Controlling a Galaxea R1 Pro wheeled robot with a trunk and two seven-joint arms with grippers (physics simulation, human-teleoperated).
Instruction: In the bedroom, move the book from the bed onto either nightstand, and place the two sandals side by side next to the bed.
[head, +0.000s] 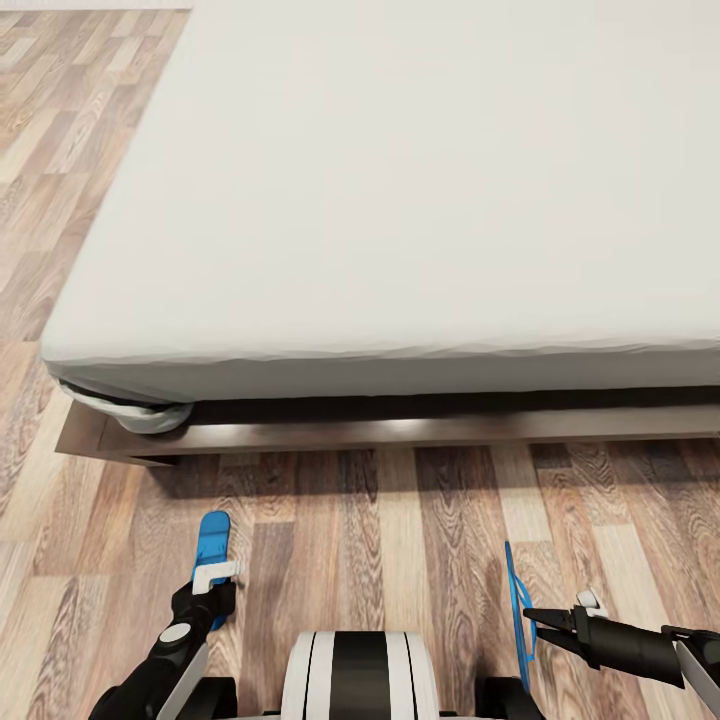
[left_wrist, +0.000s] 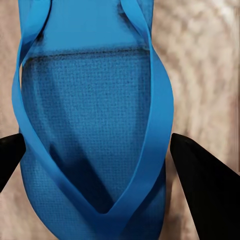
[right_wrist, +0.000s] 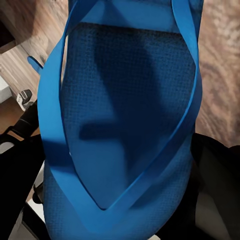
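Note:
The bed (head: 400, 200) with its off-white mattress and dark wooden frame stretches across the head view in front of me. My left gripper (head: 213, 577) points down at the floor and is shut on a bright-blue sandal (head: 212, 538) across its width. In the left wrist view the black fingers (left_wrist: 200, 185) press both sides of that sandal (left_wrist: 95, 110). My right gripper (head: 530, 613) is shut on the other blue sandal (head: 518, 605), held on edge just above the floor. The second sandal (right_wrist: 120, 110) shows strap side up in the right wrist view. The book and the nightstands are out of view.
Wood-plank floor (head: 400, 520) runs between my base and the bed frame (head: 400, 432). The bed's near left corner (head: 110, 420) juts out, with more floor along the bed's left side. My white and black trunk (head: 358, 675) sits at the bottom middle.

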